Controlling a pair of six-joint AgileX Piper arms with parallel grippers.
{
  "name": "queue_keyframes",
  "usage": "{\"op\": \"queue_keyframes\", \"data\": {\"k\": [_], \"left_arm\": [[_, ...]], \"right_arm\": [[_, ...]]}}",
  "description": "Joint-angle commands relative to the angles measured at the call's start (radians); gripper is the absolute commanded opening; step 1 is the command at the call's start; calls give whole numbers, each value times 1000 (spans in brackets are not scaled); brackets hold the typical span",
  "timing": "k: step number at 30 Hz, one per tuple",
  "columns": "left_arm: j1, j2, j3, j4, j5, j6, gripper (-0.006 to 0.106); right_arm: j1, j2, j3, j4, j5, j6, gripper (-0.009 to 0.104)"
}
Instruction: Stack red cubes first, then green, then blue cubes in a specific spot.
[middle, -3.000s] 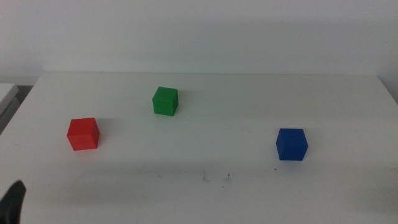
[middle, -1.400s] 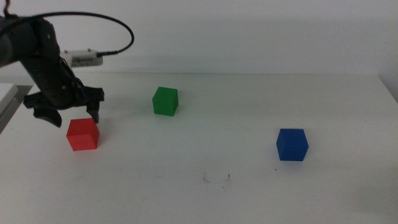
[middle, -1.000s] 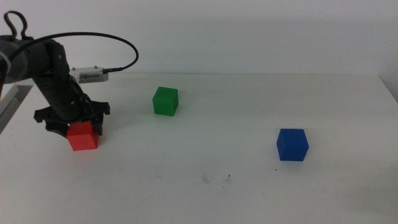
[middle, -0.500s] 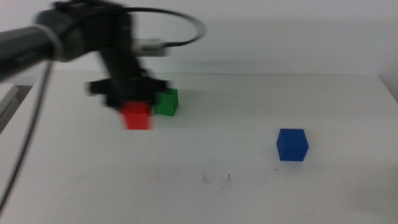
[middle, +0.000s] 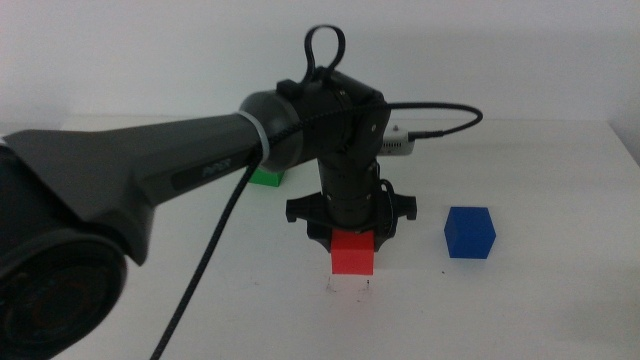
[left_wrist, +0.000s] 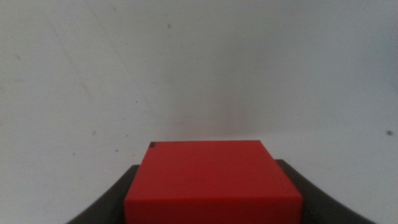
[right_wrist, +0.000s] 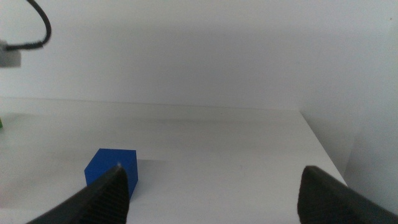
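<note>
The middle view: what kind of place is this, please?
Probably a robot test bench in a lab, not a home. A plain white table against a bare pale wall holds only small matte cubes: the red cube gripped by the left gripper, a dark-blue cube and a partly hidden green cube.

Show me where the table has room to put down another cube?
Bare table lies right of the blue cube, along the front edge. It's crowded in the middle: the left gripper holds the red cube above the marked spot, with the green cube behind the arm.
</note>
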Motion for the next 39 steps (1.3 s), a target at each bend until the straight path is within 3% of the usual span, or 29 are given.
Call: {"op": "queue_keyframes", "data": {"k": [1,29,31,33,39], "left_arm": [[-2,12,-6,0,-18,-18,18],[27,81,-4,-24,-41,-17,18],[27,81,-4,-24,-41,-15,28],[27,81,-4,-24,-41,4,49],[27,81,-4,-24,-41,36,81]], "right_arm": [[-4,-4,3,-4,-9,-5,85],[-4,-4,3,-4,-9,-5,85],[-4,-4,3,-4,-9,-5,85],[-4,-4,3,-4,-9,-5,85],[-4,-4,3,-4,-9,-5,85]]}}
